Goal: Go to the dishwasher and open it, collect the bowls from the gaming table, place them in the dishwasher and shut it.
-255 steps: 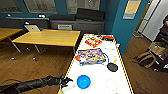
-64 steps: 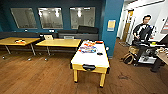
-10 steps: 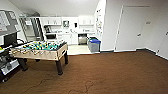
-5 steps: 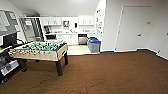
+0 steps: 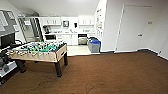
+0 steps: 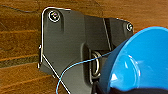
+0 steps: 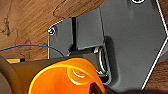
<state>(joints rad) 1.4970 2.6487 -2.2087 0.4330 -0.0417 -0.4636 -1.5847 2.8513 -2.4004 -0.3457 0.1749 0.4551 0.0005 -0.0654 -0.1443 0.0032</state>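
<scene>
Left gripper (image 6: 140,87) is carrying the blue bowl (image 6: 140,62), which sits big in the lower right of the left wrist view; right gripper (image 7: 82,87) has the yellow bowl (image 7: 65,77) (reads orange-yellow here), low centre of the right wrist view. Fingers themselves aren't clear in either view, so you can't judge how firm the grip is, only that each bowl rides w/ its arm over the floor.

Dishwasher (image 5: 82,39) looks to be the steel-fronted unit in the kitchenette, upper centre of the head view, w/ white cabinets (image 5: 67,39) to its left. Whether its door is open you can't tell from this far off.

Step in hand, by my read: drive to the kitchenette w/ both bowls aboard. Keep arms level, no sharp turns. Steer right of the foosball table (image 5: 38,51), mid-left of frame, and give its leg room. Watch the blue bin (image 5: 94,45) just right of the dishwasher; it narrows the approach, so come in square.

Floor is brown wood-look planking (image 5: 112,72), lower half of frame; the kitchenette has a paler floor (image 5: 76,50), so expect a seam where they meet. White wall w/ a door (image 5: 132,27) on the right.
</scene>
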